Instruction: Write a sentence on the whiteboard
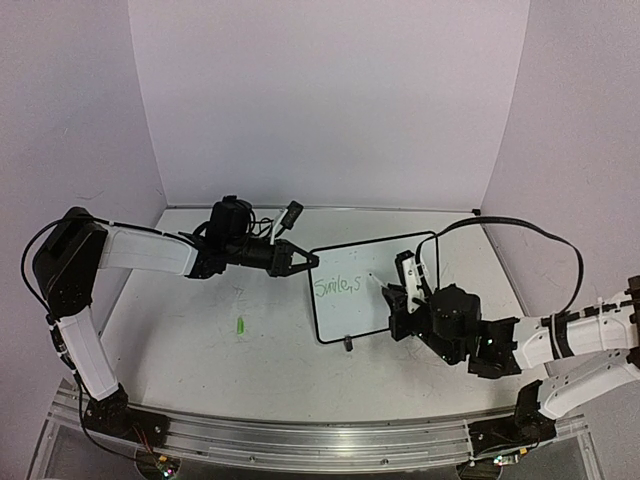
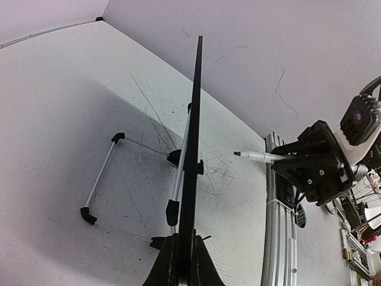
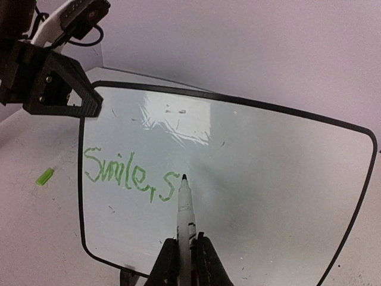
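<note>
- The table [image 1: 200,340] is a pale, matt surface. In the left wrist view it carries faint grey scribbles [image 2: 208,167].
- Plain white walls [image 1: 330,100] close the table on three sides, and a metal rail [image 1: 300,440] runs along the bottom of the top view.
- The whiteboard [image 1: 350,315] stands a little right of centre, tilted back on a wire stand [image 2: 101,179].
- The sentence [image 3: 128,173] is in green on the left part of the board and reads only "Smile, s".
- The left gripper [image 1: 308,262] is closed narrowly on the board's left edge.
- The right gripper [image 3: 184,250] clamps a marker [image 3: 183,208], with its tip at the last letter.
- A small green cap [image 1: 241,325] lies on the table, left of the board.
</note>
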Robot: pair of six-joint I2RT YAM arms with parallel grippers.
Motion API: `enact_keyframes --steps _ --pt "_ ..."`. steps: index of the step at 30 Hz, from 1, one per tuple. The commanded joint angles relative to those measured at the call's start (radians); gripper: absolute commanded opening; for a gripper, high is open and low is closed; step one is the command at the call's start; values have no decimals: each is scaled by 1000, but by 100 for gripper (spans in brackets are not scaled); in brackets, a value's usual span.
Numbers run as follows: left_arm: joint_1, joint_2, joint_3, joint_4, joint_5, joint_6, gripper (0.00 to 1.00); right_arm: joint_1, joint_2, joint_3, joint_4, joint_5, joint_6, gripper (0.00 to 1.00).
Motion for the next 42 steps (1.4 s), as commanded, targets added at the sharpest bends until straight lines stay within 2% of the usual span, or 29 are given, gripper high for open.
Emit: enact_keyframes --steps 1,42 --pt "-2 -32 3 -46 -1 15 0 -17 25 20 50 13 -18 0" --pt "-8 -39 6 -56 -13 19 0 -33 140 114 40 50 -43 0"
